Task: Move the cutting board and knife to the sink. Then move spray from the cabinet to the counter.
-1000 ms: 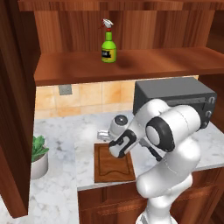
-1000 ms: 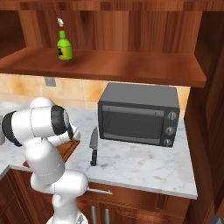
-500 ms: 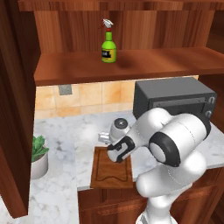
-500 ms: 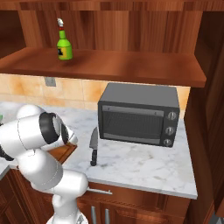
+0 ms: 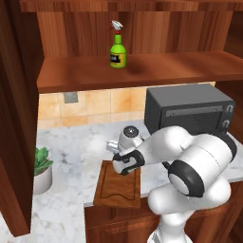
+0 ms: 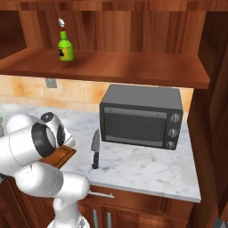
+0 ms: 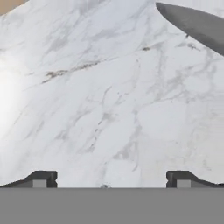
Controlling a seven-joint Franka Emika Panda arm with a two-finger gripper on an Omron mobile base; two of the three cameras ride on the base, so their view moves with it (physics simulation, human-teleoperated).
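The fingers (image 5: 119, 166) stood spread wide and empty low over the bare counter just beyond the far end of the cutting board (image 5: 117, 187), which overhung the bench's (image 6: 147, 167) front edge, long axis front-to-back, while the knife (image 6: 95, 149) lay further right, blade pointing away.

Arm is glossy white, fat rounded link shells with dark grey/black bands at the joints; one big black ring shows on the bulbous elbow housing, in front of the microwave (image 5: 190, 110). Wrist end is a smaller white cylinder with a round grey cap and a black section below it. Claw (image 7: 111, 180) has two small dark blocky fingertips (image 7: 43, 178), each with a lighter grey square patch.
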